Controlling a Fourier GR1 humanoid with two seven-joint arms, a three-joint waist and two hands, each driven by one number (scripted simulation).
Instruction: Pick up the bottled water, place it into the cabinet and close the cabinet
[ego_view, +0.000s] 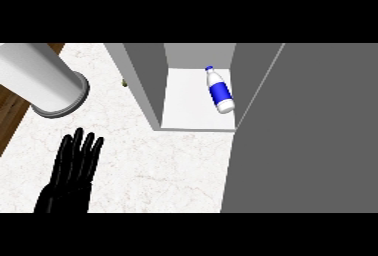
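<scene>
- Bottled water (219, 91) lies inside the cabinet (144, 75); placement appears complete.
- Left hand (72, 167), at 8 o'clock, fingers straight, holds nothing.
- Swing the door (310, 130), at 3 o'clock, fully shut, clearing the bottle.

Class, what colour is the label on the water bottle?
Blue, on the bottle; seen in the head view.

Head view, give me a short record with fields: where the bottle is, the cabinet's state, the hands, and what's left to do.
bottled water: lying on its side inside the cabinet, blue cap toward the back
cabinet: open, door swung out at the view's right
left hand: open, fingers straight, over the counter, holding nothing
right hand: not in view
counter: white marble top
remaining step: close the cabinet
</scene>
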